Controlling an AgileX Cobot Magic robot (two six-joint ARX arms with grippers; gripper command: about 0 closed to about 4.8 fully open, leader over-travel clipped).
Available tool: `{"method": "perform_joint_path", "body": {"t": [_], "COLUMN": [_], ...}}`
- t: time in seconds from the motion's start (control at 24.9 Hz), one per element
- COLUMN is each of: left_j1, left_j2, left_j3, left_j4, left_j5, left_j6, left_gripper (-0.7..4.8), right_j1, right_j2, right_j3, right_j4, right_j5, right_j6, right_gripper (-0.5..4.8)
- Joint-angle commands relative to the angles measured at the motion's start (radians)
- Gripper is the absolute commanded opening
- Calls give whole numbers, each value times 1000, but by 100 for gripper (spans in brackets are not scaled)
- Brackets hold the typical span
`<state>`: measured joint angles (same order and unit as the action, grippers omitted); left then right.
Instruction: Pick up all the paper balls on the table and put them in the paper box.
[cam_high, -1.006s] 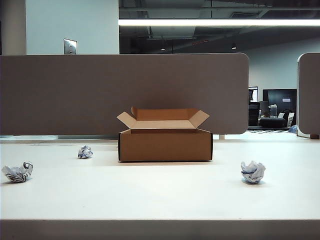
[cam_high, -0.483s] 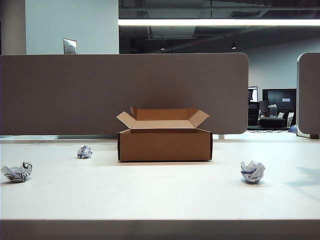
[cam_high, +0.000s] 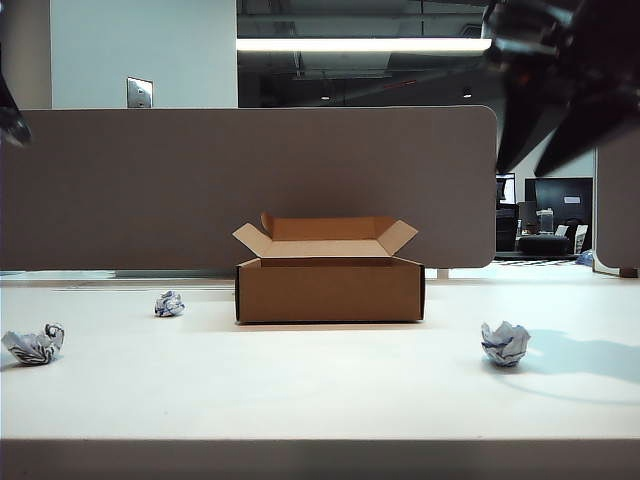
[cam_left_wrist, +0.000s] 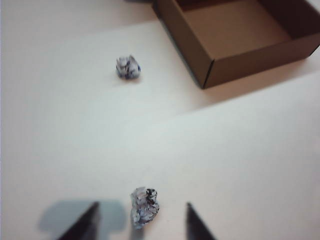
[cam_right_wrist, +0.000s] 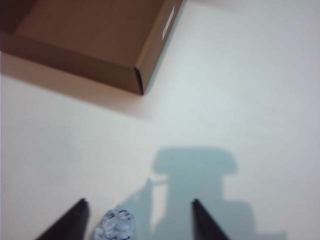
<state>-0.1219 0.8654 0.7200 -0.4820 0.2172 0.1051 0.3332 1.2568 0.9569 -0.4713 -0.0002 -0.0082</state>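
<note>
Table (cam_high: 320, 390): broad, white, dark grey front edge. Grey divider (cam_high: 250, 185) upright behind it

Box (cam_high: 330, 288): brown cardboard, mid-table near the divider, four flaps spread, nothing visible inside in either wrist view

Right hand (cam_high: 560, 120): dark blur high at upper right of exterior view, well above the table, shadow cast on the table to the right of the nearest ball. In right wrist view (cam_right_wrist: 137, 217) fingers spread apart, gripping nothing, hanging over the table with a ball between and below the tips

Left hand: only a dark sliver at upper left edge of exterior view (cam_high: 10, 115). In left wrist view (cam_left_wrist: 142, 222) fingers spread, nothing pinched, a ball in line between the tips, on the table

Balls, three, all on the table, all outside the box:
- right ball (cam_high: 505, 343), right of box, nearer the front edge
- far-left ball (cam_high: 34, 343), near the left edge
- small ball (cam_high: 169, 303), left of box, close to it but apart
</note>
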Motion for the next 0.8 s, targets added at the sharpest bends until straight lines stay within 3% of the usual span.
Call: {"method": "perform_joint_path", "body": {"t": [0.04, 0.12, 0.24, 0.48, 0.8], "left_j1": [2, 0, 0, 0, -3], "left_j2": [52, 97, 198, 360, 403], "left_j3": [2, 2, 2, 3, 3], "left_j4": [-10, -11, -10, 6, 78], "left_j5": [5, 5, -15, -18, -15], "left_j6": [43, 47, 72, 79, 79], "left_gripper": [247, 247, 247, 247, 248], "right_j1": [14, 14, 14, 14, 14], "right_j2": [29, 47, 74, 119, 195], "right_j3": [7, 7, 7, 7, 7], "right_j4": [7, 5, 0, -7, 16], "right_j5": [-2, -2, 5, 8, 5], "right_j6": [13, 58, 90, 91, 110], "right_gripper": [415, 458, 474, 479, 479]}}
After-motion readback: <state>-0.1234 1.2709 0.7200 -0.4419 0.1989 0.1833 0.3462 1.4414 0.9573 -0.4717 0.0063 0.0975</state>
